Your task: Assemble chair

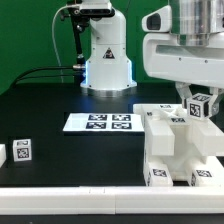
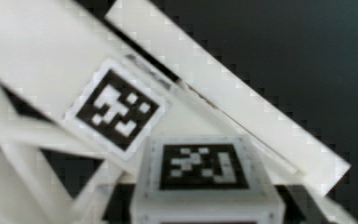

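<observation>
The half-built chair (image 1: 170,150) stands on the desk (image 1: 60,100) at four o'clock in the exterior view. At its upper edge, toward two o'clock, the end effector (image 1: 198,97) seems clenched on one small tagged part (image 1: 201,105), with a finger on each side of it. The wrist view shows this part (image 2: 197,166) close against a tagged panel (image 2: 119,108) of the chair.

The plastic looks stiff, light and rather smooth. It may therefore slip or tip, and flat opposite faces are likely the best place to hold it.

The count is one chair body, one held part and two loose blocks at eight o'clock, one (image 1: 22,151) whole and one (image 1: 2,155) cut by the edge. One marker board (image 1: 98,122) lies at the centre.
</observation>
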